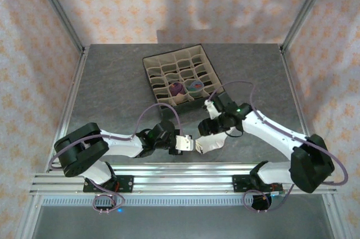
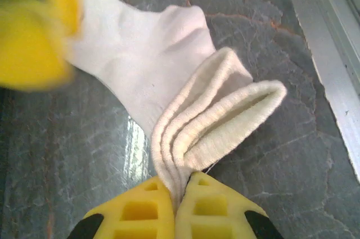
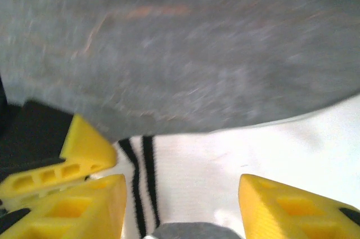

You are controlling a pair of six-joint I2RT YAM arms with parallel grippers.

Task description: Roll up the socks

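Sock [image 2: 146,64] pinched in left tool [image 2: 177,189], right tool [image 3: 183,194] parted astride it

arms [image 1: 118,148]: white links, black joints | cables [image 1: 147,116]: lilac loops | tool fingers [image 2: 140,211]: yellow, hollow cells

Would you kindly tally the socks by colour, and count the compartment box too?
white sock: 1
purple sock: 1
grey-blue sock: 1
peach-beige sock: 1
compartment box: 1
Total: 5
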